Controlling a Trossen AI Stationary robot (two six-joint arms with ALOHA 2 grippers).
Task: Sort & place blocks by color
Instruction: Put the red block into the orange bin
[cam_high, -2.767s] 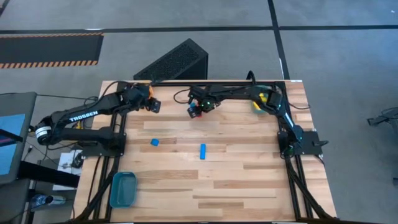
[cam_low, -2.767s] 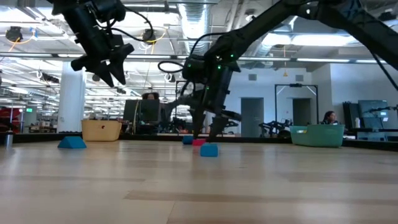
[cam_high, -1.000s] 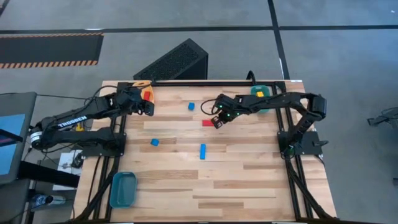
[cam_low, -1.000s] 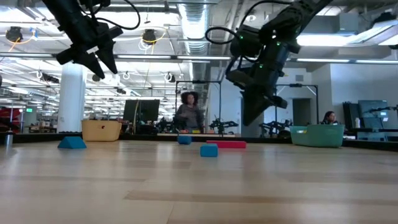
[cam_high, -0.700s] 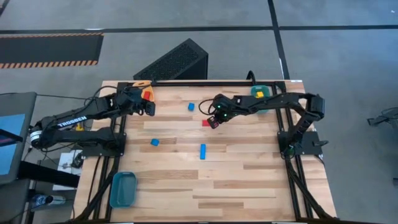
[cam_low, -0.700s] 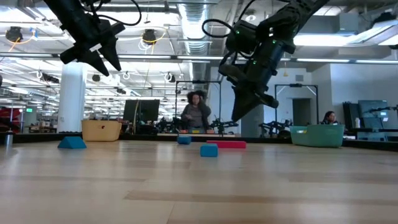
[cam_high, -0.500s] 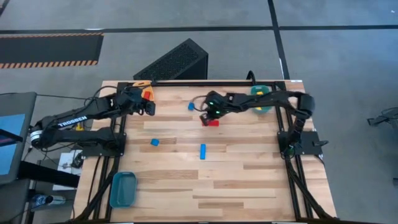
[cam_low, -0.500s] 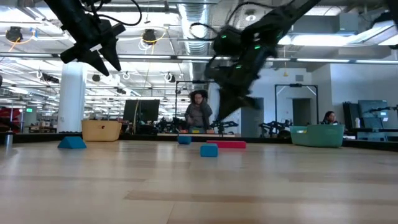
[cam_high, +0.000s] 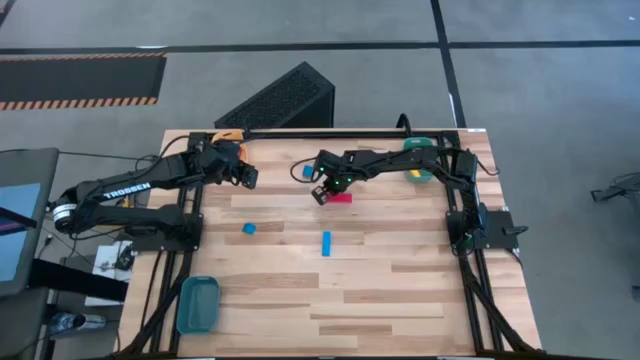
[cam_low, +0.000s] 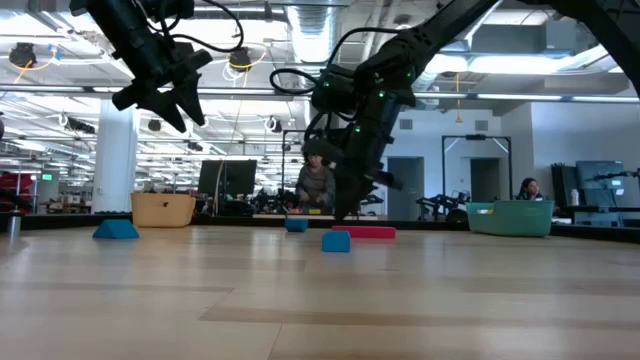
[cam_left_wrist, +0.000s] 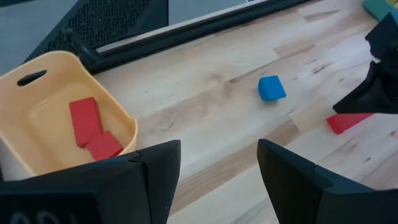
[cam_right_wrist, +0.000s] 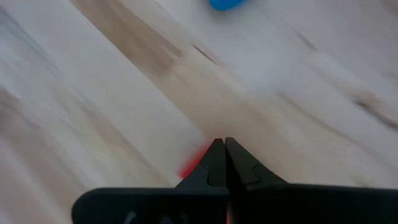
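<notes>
A red bar (cam_high: 342, 198) lies flat on the wooden table near its far middle. It also shows in the low view (cam_low: 365, 232). My right gripper (cam_high: 320, 194) is shut, its tips low at the bar's left end; red (cam_right_wrist: 191, 165) shows right beside the fingers. A blue cube (cam_high: 307, 171) lies just beyond. Another blue cube (cam_high: 248, 229) and a blue bar (cam_high: 326, 243) lie mid-table. My left gripper (cam_high: 247, 177) is open and empty, raised beside the orange bin (cam_high: 228, 140), which holds two red blocks (cam_left_wrist: 87, 127). My right gripper's shut fingers (cam_right_wrist: 211, 163) point down at the red bar's left end (cam_right_wrist: 191, 165). I cannot tell whether they touch it. The bar lies flat on the table.
A green bin (cam_high: 420, 158) with yellow blocks stands at the far right. A teal bin (cam_high: 198, 303) stands at the near left corner. A person shows in the room beyond the table (cam_low: 317, 185).
My right gripper has swung toward the table's left edge, from right of the red bar across it to its left end, and has come down lower. My left gripper has shifted a little toward the right.
</notes>
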